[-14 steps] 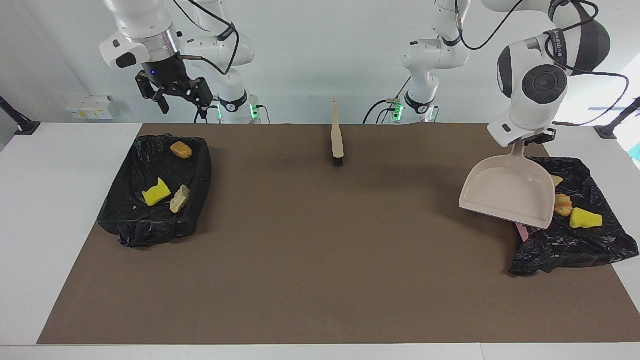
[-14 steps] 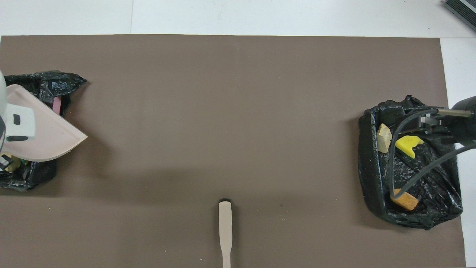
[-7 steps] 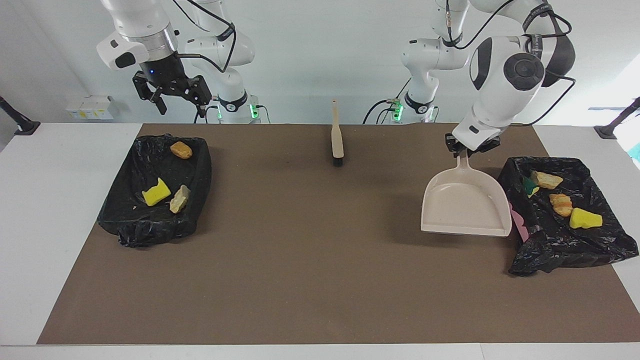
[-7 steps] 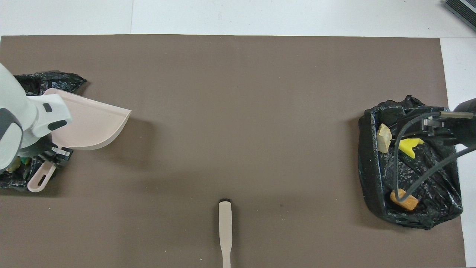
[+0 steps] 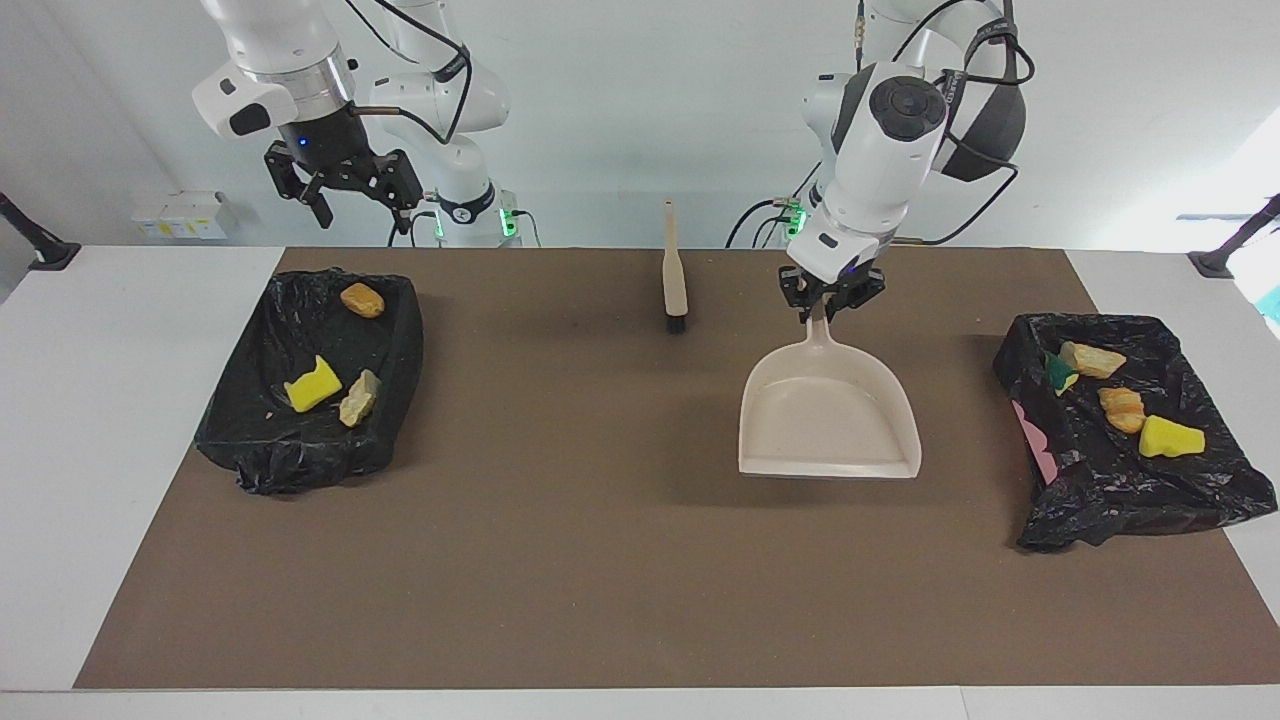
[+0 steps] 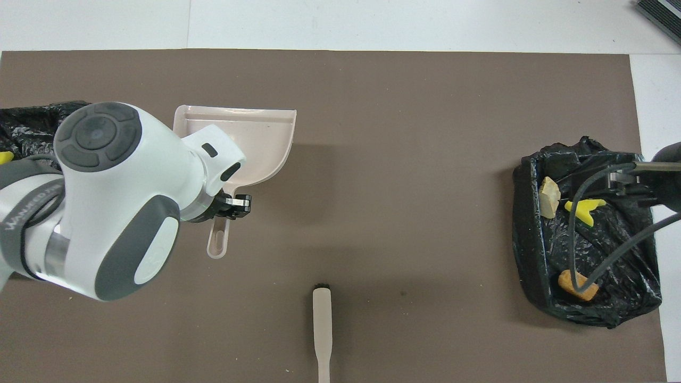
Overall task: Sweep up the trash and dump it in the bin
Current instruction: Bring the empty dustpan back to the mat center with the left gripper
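Brown matting (image 5: 600,560) covers the counter (image 5: 100,450). Left claw (image 5: 829,303), clamped on the empty dustpan (image 5: 828,415) handle, could let it twist and scrape; right claw (image 5: 345,185) hangs apart over its bin (image 5: 310,450).

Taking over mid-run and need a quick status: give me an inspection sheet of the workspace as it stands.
Surface: brown mat on a white table; no loose trash on it.
Job's things: trash pieces lie in two black-lined bins, three in the bin at the right arm's end, four in the bin at the left arm's end. Dustpan empty. Brush lies on the mat near the robots.
Clutter: nothing seen.
Grippers: left gripper shut on the dustpan's handle; right gripper open, above its bin.
Cables: black cables run along both arms.
Surroundings: white wall, small box at the table's edge.
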Tool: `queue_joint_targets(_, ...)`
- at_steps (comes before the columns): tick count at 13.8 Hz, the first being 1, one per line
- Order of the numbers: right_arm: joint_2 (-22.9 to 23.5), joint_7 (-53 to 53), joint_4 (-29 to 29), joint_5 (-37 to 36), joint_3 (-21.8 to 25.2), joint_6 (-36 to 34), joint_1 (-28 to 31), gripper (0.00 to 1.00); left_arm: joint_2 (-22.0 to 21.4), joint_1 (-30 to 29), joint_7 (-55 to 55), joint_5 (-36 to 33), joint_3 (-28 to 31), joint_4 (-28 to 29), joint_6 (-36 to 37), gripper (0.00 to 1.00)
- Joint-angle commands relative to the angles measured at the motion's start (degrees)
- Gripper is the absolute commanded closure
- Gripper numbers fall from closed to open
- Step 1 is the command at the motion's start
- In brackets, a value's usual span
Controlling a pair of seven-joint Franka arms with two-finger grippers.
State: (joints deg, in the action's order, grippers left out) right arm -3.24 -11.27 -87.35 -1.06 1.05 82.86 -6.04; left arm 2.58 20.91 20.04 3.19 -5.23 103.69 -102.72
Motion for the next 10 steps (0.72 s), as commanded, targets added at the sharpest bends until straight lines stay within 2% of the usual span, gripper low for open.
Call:
queue_joint_targets(1,-0.18,1.51,0.60,0.19,-0.08,-1.21,0.68,0.00,4.69,4.99,5.34,1.91,1.01,0.37,-5.63,1.00)
queue_joint_targets(6,-0.18,1.51,0.60,0.19,-0.08,-1.21,0.68,0.00,13.05,13.52,15.25,2.17,1.10,2.55,-18.88,1.00)
queue_joint_targets(8,-0.18,1.51,0.60,0.10,-0.08,-1.21,0.68,0.00,13.94,13.98,17.83,2.09,1.10,2.83,-19.63,1.00)
queue_joint_targets(9,-0.18,1.51,0.60,0.01,-0.08,-1.12,0.68,0.00,14.11,13.89,16.79,1.91,1.10,2.83,-19.79,0.28)
queue_joint_targets(10,-0.18,1.42,0.60,0.01,-0.08,-1.12,0.68,0.00,13.94,13.89,16.61,1.91,1.10,2.74,-19.36,0.00)
